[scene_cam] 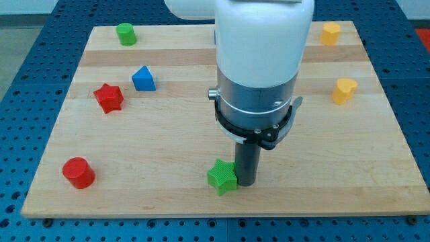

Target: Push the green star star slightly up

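The green star (222, 177) lies on the wooden board (168, 134) near the view's bottom edge, a little left of centre. My tip (244, 183) stands on the board right beside the star, at its right side, touching or nearly touching it. The rod hangs from the arm's big white and grey body, which fills the upper middle of the view.
A red star (108, 97) and a blue triangular block (143, 78) lie at the left. A red cylinder (78, 173) is at the bottom left, a green cylinder (125, 33) at the top left. Two yellow blocks (330, 32) (345, 91) are at the right.
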You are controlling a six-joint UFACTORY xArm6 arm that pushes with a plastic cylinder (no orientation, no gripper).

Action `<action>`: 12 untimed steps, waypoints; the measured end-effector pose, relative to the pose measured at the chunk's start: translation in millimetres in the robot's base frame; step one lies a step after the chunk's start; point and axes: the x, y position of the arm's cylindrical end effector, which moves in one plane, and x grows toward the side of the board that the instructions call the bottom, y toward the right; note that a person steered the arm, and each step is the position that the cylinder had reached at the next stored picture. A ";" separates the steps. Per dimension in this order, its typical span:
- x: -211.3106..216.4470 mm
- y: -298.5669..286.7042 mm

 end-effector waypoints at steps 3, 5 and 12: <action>-19.3 0.0; -43.0 -7.4; 40.9 -133.8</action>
